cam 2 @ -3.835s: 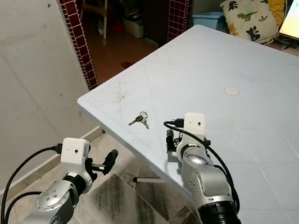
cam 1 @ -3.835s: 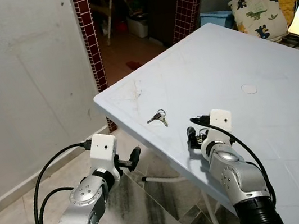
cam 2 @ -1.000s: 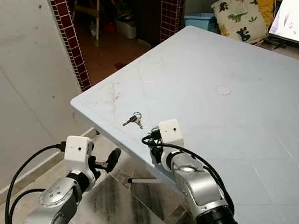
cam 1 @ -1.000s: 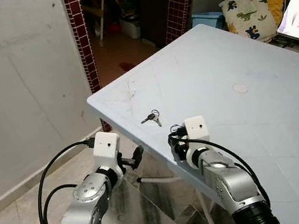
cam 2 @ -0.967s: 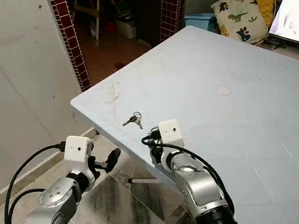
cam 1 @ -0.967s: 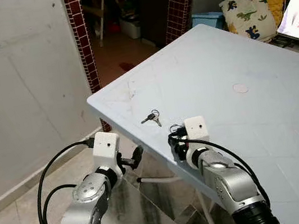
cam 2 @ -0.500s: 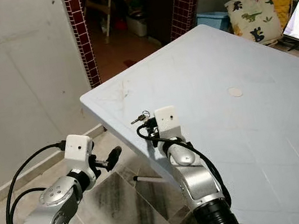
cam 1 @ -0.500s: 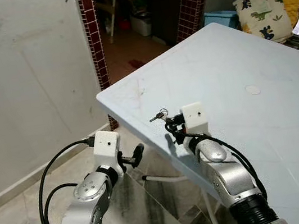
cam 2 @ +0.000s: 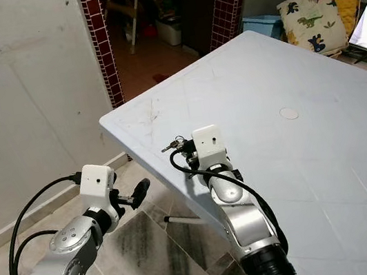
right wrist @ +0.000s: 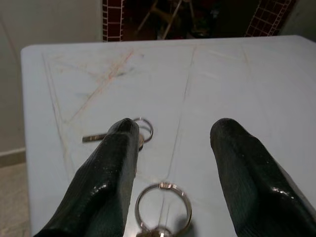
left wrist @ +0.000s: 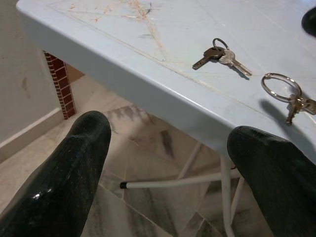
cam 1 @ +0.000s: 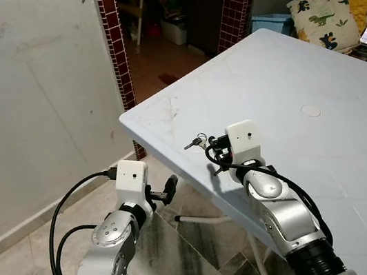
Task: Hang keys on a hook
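While the keys (cam 1: 197, 141) are lying near the corner of the white table (cam 1: 312, 68), the right gripper (right wrist: 170, 163) is hovering just behind them, fingers spread apart; the left gripper (left wrist: 168, 163) is waiting wide open beside the table edge.

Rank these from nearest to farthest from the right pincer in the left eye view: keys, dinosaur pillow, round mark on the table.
1. Keys, just ahead of the right pincer, near the table's corner.
2. Round mark, mid-table to the right.
3. Dinosaur pillow, beyond the table's far end.
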